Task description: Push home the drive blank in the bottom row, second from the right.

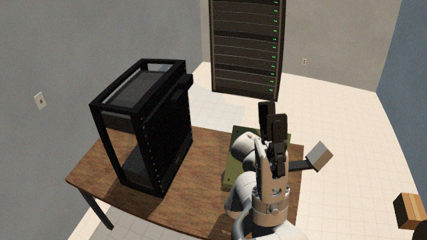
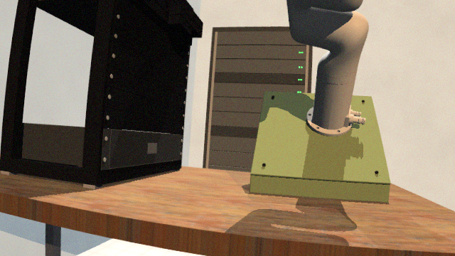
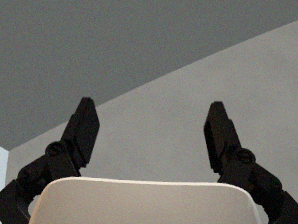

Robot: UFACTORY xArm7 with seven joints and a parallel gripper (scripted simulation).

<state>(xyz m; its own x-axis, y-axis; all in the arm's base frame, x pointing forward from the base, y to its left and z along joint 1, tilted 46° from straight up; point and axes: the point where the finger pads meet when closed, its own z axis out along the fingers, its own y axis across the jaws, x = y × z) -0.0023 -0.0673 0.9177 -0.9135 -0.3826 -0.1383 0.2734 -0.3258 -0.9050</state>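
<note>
End effector [image 1: 271, 120]: I see it spread to its full width, raised above the arm and pointing up and away toward the far wall. Nothing sits between its fingers, and in my wrist view only bare wall lies past them.
Contact: it touches nothing.
Rack [image 1: 100, 104]: black open frame standing on the left half of the desk [image 1: 193, 187], well apart from the end effector and to its left in my top view.
Storage chassis [image 1: 170, 130]: mounted in the rack, its front a dark panel facing the arm; too dark for me to pick out the drive blanks or which ones stand out.
Base plate [image 2: 284, 156]: green, on the desk's right part, apart from the rack.
Open room: a bare strip of desk runs between rack front and base plate.
Edges: the rack's left corner stands close to the desk's left edge.
Background: a tall server cabinet [image 1: 247, 50] against the far wall; a cardboard box [image 1: 408, 210] on the floor at right.
</note>
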